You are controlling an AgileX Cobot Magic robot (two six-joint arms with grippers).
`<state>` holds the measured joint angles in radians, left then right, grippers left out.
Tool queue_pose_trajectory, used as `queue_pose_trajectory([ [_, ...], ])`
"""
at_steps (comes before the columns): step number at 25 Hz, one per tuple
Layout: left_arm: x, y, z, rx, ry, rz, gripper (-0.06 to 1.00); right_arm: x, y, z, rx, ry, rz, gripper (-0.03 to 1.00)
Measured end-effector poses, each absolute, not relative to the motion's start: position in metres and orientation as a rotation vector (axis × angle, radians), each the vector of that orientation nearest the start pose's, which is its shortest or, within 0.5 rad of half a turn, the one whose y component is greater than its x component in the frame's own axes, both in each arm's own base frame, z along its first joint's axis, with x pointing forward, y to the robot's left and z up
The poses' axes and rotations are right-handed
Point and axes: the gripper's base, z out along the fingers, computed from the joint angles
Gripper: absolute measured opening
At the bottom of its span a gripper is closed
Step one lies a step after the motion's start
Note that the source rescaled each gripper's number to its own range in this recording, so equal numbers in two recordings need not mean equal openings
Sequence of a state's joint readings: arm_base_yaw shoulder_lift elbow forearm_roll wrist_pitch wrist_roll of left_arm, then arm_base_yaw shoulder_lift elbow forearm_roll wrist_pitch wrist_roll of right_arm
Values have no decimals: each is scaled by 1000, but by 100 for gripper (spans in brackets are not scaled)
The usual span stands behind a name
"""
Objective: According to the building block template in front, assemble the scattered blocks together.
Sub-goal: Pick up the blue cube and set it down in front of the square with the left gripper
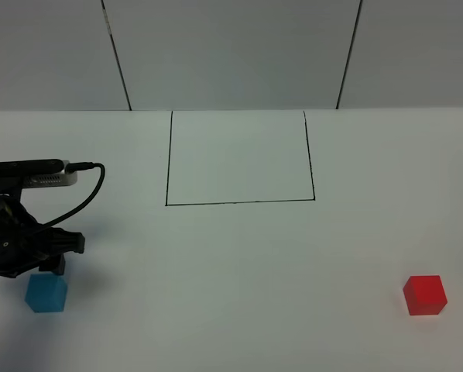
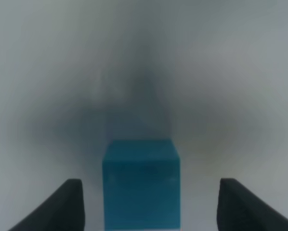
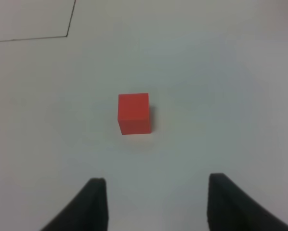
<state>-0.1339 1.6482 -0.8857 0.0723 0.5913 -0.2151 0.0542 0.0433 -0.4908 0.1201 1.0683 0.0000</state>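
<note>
The cyan-blue cube (image 1: 46, 293) sits on the white table at the front left. My left gripper (image 1: 52, 265) hovers just behind and above it. In the left wrist view the cube (image 2: 141, 187) lies between the two dark fingers (image 2: 62, 207), with a gap on each side, so this gripper (image 2: 150, 207) is open and not touching it. The red cube (image 1: 425, 295) rests at the front right. In the right wrist view my right gripper (image 3: 156, 204) stands with its fingers apart, well short of the red cube (image 3: 134, 113). The building block template is out of view.
A black-outlined rectangle (image 1: 239, 203) is drawn on the table (image 1: 239, 294) at the centre back, and its corner (image 3: 67, 35) shows in the right wrist view. A grey panelled wall (image 1: 231, 54) closes the back. The left arm's cable (image 1: 92, 186) loops above the table at the left.
</note>
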Motion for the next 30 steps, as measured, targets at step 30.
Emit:
queue_pose_trajectory([
  [30,294,-34,135,-59,2894,30,47,2,10,275,-59,2102,178,6],
])
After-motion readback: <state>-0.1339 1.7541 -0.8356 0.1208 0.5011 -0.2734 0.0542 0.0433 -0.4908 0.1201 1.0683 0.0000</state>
